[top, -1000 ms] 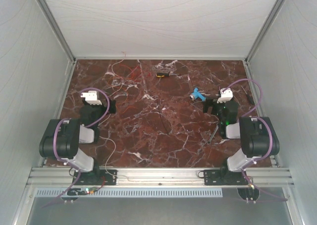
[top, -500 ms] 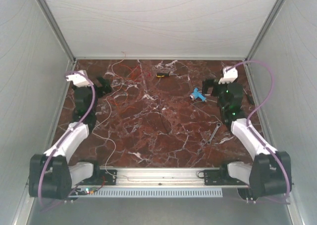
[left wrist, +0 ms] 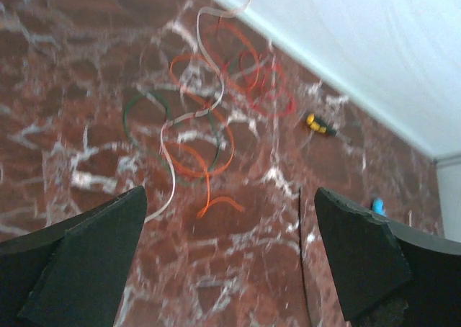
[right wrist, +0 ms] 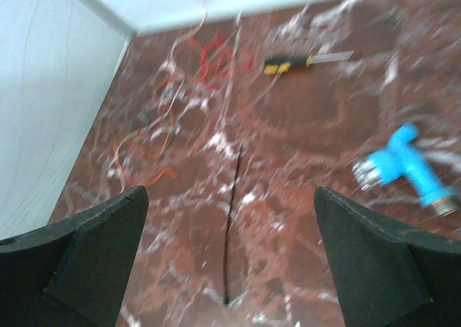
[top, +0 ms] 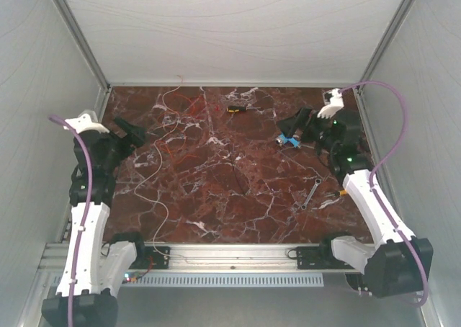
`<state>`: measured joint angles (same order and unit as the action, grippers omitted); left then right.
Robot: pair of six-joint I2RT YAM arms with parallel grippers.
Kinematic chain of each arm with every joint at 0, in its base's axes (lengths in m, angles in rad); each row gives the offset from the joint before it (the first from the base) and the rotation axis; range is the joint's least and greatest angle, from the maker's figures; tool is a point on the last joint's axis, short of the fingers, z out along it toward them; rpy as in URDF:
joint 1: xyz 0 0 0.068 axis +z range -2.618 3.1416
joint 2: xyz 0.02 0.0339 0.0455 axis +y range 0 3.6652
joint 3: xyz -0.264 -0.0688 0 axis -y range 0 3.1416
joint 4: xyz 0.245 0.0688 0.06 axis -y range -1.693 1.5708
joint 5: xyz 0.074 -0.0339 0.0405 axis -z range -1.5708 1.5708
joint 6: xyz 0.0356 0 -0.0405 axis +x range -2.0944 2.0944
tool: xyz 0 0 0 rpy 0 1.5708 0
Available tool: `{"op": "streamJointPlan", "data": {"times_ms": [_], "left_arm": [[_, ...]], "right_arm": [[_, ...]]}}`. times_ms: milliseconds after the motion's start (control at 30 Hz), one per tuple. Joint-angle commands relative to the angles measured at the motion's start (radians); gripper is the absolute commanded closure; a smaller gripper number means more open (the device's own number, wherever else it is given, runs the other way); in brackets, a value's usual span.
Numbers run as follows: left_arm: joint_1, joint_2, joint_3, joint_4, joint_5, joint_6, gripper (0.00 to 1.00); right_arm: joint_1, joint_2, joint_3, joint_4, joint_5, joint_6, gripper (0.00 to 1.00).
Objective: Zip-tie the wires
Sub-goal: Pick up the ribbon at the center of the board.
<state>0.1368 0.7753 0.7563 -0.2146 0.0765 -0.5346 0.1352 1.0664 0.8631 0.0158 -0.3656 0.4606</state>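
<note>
Soft, even light off the white walls [top: 238, 32] leaves hardly a shadow on the bench [top: 238, 197], sharp from overhead, though everything ahead of the right claw [right wrist: 227, 230] smears with blur and the view ahead of the left claw [left wrist: 230, 230] is slightly soft.

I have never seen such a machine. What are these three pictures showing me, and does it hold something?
These are two robot arms fixed at the near edge of a marble table. One picture looks down from above; the other two come from small cameras on each wrist, so the dark shapes at the sides are the fingers. Both the left gripper and the right gripper are open and hold nothing. On the table lie loose thin wires, a straight black zip tie, a small black-and-yellow tool, a blue part and a wrench.
</note>
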Motion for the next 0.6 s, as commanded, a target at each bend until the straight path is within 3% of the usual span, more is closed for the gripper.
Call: {"op": "streamJointPlan", "data": {"times_ms": [0, 200, 400, 567], "left_arm": [[0.003, -0.016, 0.050, -0.245, 0.091, 0.069, 0.00], [0.003, -0.061, -0.012, -0.325, 0.156, 0.046, 0.00], [0.001, -0.154, -0.096, -0.268, 0.224, 0.036, 0.00], [0.001, -0.149, -0.097, -0.271, 0.208, 0.034, 0.00]], "right_arm": [[0.096, 0.027, -0.007, -0.098, -0.089, 0.025, 0.02], [0.368, 0.102, -0.003, -0.200, 0.182, -0.053, 0.03], [0.577, 0.284, 0.054, -0.294, 0.400, -0.083, 0.18], [0.662, 0.437, 0.089, -0.331, 0.483, -0.091, 0.28]]}}
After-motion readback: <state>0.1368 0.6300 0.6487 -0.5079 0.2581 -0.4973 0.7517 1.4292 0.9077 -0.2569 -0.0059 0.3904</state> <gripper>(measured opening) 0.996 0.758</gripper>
